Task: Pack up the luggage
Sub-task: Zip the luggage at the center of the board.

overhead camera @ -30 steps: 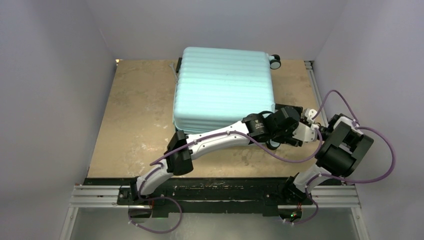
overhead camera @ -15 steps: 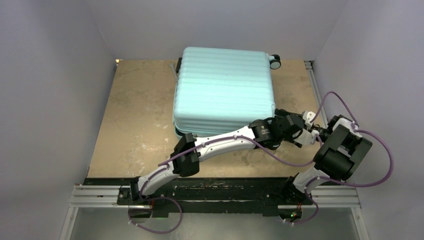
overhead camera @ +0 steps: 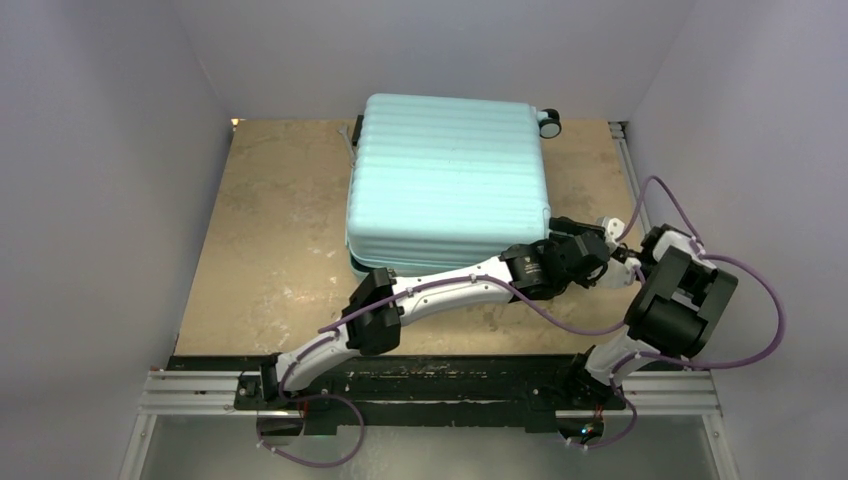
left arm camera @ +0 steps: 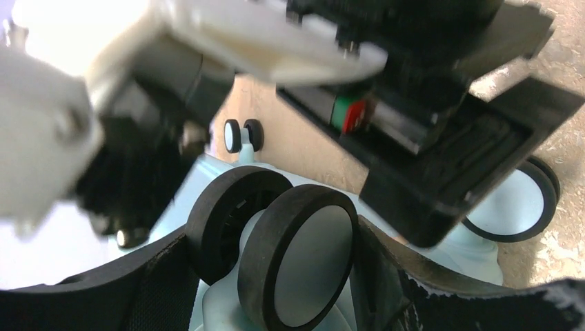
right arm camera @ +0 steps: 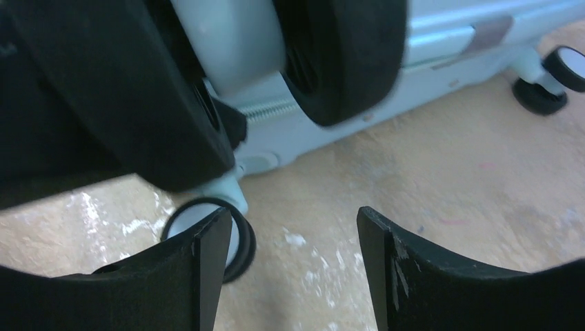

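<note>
Apparently packing is nearly complete: luggage (overhead camera: 447, 175) lies shut; left gripper (left arm camera: 272, 276) clamps its wheel (left arm camera: 303, 265); right gripper (right arm camera: 291, 227) stands open, empty.

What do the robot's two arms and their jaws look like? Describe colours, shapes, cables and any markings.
The left arm and the right arm match: smooth white curved links joined by chunky black cylindrical joints and blocky black housings. A thin purple cable runs along each arm in loose loops. The jaws are matte black, broad and tapered. No readable markings show.
</note>
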Robot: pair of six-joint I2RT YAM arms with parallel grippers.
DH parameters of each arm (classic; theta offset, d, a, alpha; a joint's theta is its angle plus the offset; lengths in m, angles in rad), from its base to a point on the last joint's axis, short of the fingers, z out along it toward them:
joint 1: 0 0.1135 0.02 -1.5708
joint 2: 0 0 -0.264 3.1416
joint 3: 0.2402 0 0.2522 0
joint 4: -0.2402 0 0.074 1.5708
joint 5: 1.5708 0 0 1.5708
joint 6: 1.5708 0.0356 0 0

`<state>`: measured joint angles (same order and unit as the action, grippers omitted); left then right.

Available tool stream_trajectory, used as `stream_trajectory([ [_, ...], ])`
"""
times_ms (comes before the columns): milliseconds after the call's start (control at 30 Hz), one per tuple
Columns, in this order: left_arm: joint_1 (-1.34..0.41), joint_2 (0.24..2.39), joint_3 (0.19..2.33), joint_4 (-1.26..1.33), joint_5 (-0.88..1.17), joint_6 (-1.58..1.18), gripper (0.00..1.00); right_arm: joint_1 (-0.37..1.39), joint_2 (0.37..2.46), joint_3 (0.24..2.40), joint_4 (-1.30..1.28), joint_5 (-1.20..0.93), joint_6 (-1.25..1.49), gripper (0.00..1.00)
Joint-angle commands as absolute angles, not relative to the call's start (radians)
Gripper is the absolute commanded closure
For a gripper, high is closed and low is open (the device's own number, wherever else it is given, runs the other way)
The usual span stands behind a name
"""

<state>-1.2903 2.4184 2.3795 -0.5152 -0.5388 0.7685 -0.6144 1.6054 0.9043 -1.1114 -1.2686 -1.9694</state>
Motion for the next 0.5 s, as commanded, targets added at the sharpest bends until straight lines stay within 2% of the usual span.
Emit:
stream_trajectory([
  [0, -1.261, 2.3, 2.406, -0.269, -0.695, 0.638, 1.0, -0.538, 1.61, 0.897, -1.129, -1.355, -1.937, 0.31],
  [300, -1.244, 2.261, 2.404, -0.265, -0.721, 0.589, 1.0, -0.461, 1.622, 0.884, -1.129, -1.372, -1.889, 0.38],
  [467, -1.224, 2.238, 2.397, -0.242, -0.762, 0.571, 1.0, -0.444, 1.626, 0.872, -1.129, -1.356, -1.905, 0.38],
])
